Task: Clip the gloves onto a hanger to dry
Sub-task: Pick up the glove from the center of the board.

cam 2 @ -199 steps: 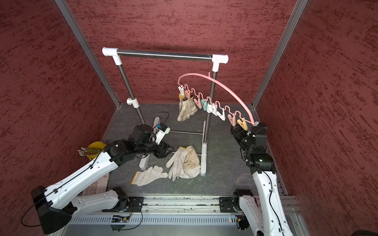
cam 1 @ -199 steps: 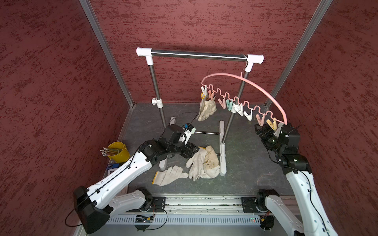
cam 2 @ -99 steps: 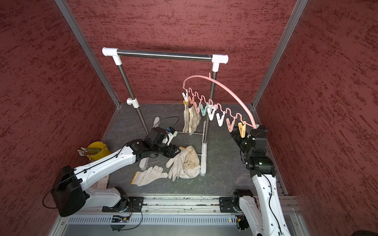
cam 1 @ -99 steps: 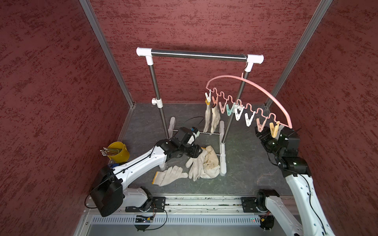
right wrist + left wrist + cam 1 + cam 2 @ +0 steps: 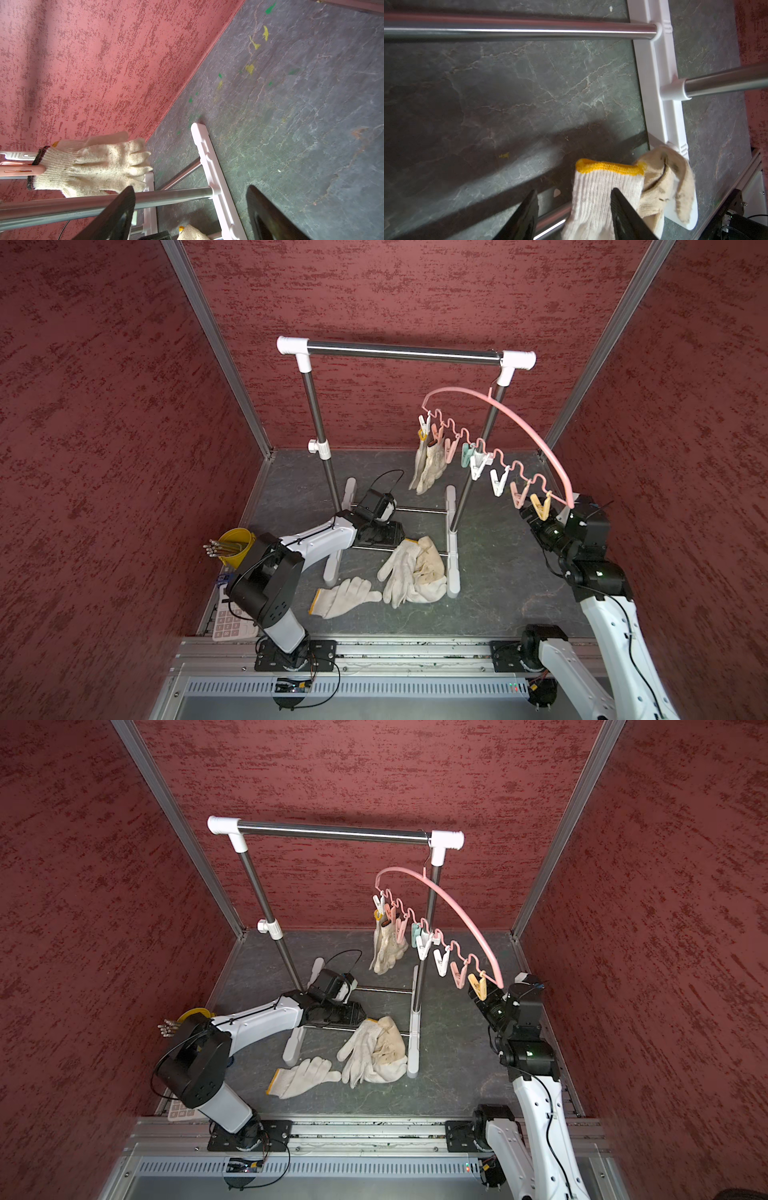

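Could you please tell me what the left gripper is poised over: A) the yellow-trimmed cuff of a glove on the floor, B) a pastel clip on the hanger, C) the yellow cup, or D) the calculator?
A: the left wrist view shows the left gripper open right at the yellow-trimmed cuff of a glove.

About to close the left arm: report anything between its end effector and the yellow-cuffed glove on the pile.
Nothing visible. The open left end effector hangs right over the glove; the rack's low rail runs under its cuff.
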Robot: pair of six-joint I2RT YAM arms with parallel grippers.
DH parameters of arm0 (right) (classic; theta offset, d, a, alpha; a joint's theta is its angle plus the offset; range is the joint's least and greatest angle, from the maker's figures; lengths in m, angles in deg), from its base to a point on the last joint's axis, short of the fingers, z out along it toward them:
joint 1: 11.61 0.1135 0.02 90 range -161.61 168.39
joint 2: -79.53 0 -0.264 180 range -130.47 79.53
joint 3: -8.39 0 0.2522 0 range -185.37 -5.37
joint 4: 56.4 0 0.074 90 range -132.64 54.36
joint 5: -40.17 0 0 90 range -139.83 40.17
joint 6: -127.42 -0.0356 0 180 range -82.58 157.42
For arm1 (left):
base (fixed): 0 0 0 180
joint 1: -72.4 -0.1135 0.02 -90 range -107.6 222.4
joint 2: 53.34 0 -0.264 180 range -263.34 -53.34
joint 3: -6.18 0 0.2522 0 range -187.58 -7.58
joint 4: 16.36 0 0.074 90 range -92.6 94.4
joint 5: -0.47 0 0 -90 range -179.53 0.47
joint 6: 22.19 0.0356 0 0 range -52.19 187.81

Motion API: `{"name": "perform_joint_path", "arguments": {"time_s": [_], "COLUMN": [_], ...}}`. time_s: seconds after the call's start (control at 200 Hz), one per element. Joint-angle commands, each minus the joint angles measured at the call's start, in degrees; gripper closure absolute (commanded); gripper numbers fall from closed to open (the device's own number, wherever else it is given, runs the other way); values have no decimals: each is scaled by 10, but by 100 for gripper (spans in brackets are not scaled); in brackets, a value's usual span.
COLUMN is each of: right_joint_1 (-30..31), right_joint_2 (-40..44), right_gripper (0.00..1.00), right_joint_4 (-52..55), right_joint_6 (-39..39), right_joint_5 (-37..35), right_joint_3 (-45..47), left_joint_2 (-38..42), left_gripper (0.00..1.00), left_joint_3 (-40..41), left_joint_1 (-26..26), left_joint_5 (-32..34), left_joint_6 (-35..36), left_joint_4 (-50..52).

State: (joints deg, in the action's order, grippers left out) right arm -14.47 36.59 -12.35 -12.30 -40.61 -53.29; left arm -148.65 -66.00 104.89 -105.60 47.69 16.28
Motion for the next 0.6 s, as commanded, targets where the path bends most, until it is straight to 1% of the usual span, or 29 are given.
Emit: {"name": "perform_joint_path", "arguments": {"time_s": [0.0, 0.085, 0.165, 0.356, 0.506, 0.596], "right_joint_1": [-4, -4, -4, -4, -4, -3], "right_joint_2": [-1, -6, -12, -21, -25, -27], "right_gripper": [17, 17, 17, 17, 17, 17], "right_joint_4": [-10, -13, -22, -30, -21, -17], "right_joint_6": [14, 14, 12, 16, 28, 32], "right_joint_5": [4, 5, 10, 15, 12, 13], "right_joint_3": [9, 15, 18, 15, 8, 1], "left_joint_2": [-25, -45, -57, -88, -112, -113], "left_gripper": [44, 45, 45, 46, 47, 48], "left_joint_3": [-19, -19, -14, -11, -14, -3], "left_joint_1": [-18, -32, -37, -44, -43, -39], "left_joint_5": [-68, -131, -158, -182, -208, -207], "left_joint_6": [-4, -13, -15, -15, -18, -19], "left_joint_4": [-49, -81, -106, -142, -144, -150]}}
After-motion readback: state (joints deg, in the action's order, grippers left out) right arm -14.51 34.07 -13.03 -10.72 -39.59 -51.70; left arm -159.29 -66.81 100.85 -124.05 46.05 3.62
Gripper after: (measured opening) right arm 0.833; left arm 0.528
